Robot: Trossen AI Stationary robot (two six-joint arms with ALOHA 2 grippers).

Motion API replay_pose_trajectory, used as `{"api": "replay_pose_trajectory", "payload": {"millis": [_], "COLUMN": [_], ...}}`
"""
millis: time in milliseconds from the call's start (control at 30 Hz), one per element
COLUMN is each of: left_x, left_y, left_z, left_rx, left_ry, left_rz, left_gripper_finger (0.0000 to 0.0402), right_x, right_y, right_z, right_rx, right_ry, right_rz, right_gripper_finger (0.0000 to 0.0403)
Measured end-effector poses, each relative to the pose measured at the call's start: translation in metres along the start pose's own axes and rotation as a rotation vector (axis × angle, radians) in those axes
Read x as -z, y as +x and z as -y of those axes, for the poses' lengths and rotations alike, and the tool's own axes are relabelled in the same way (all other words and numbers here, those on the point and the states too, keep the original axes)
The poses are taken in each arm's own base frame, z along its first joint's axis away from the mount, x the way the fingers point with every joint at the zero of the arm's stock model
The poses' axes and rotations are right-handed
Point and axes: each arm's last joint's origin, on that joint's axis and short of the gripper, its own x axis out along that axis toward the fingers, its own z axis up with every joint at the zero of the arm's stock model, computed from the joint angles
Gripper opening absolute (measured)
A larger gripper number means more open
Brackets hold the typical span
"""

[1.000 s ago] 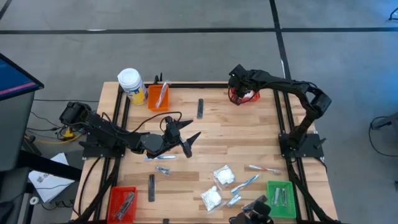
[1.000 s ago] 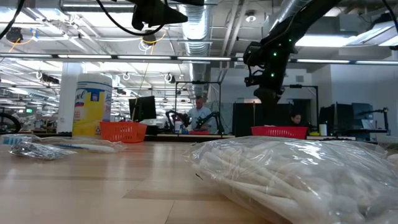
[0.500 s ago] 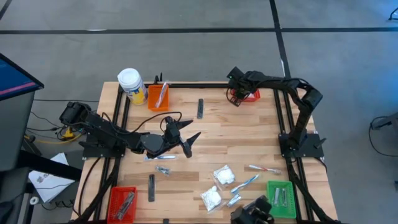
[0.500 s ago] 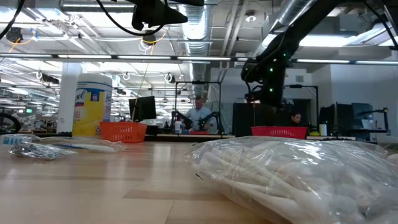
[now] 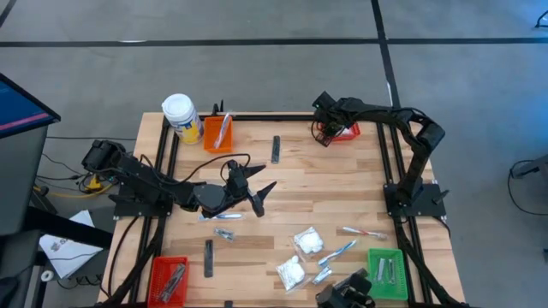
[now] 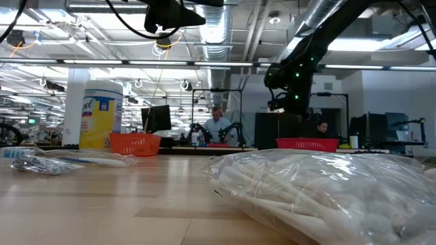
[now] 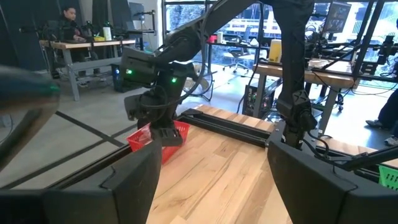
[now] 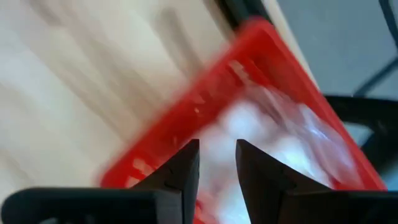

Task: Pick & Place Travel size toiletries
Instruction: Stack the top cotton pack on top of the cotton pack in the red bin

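Two white packets [image 5: 300,255] on the table; left gripper [image 5: 254,190] gaping, right gripper [image 5: 324,134] (over red bin [image 5: 347,132]) slightly parted, empty.

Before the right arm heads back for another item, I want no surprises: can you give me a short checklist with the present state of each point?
1. Right gripper is at the red bin at the table's far right corner: ok.
2. Its jaws hold nothing: ok; the right wrist view shows a narrow empty gap between them.
3. White packet lies inside that bin: ok.
4. Left gripper is parked clear of the right arm, over mid-table, jaws open: ok.
5. Items left to fetch: ok; two white puffy packets and toothbrushes lie near the green bin.
6. Room left in the red bin: cannot tell.
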Motion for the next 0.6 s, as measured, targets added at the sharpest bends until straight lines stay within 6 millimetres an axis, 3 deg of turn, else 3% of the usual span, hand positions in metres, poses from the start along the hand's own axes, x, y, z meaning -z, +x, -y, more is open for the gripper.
{"api": "replay_pose_trajectory", "payload": {"millis": [200, 600], "left_x": [-0.0001, 0.0], "left_y": [0.0001, 0.0], "left_z": [-0.0001, 0.0], "left_rx": [0.0, 0.0], "left_ry": [0.0, 0.0], "left_rz": [0.0, 0.0], "left_gripper_finger": [0.0285, 0.0285], "right_x": [-0.003, -0.0025], "right_y": [0.0014, 0.0022], "right_z": [-0.0082, -0.0028], "right_rx": [0.004, 0.025], "right_ry": [-0.007, 0.086], "right_rz": [0.012, 0.011], "right_gripper_finger": [0.0098, 0.0098]}}
